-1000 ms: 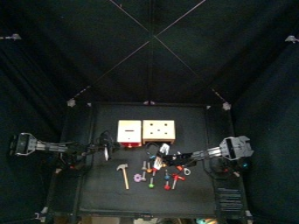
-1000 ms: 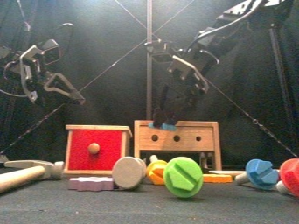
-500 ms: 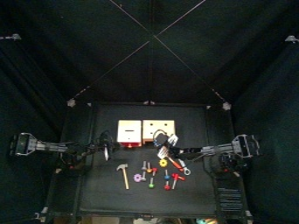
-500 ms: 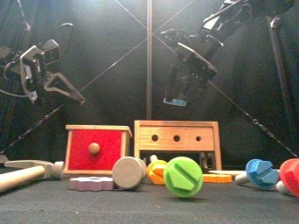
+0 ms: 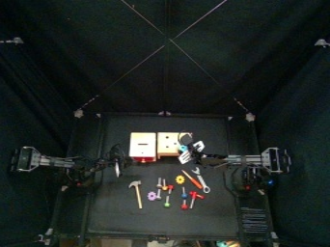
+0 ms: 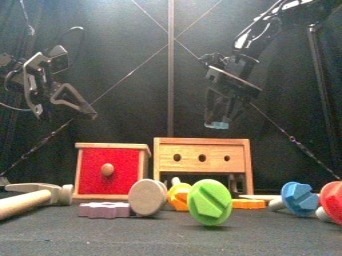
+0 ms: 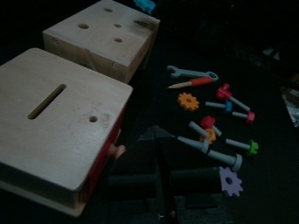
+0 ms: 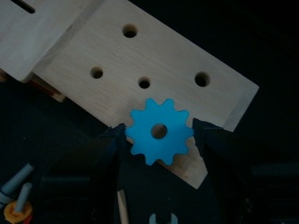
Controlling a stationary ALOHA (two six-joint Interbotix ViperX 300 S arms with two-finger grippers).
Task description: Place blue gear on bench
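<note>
Black curtains, black desk | your right fingers [image 8: 160,144] clamp the gear [image 8: 159,131], high above the bench [image 6: 202,160] | bench lies straight below | left fingers [image 6: 54,90] nearly closed, empty, parked far left.

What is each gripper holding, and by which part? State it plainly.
The right gripper holds the blue gear, pinched at opposite toothed edges, above the bench. The left gripper holds nothing I can see.

Overhead, front and both wrist cameras share the bench [image 6: 202,158].
</note>
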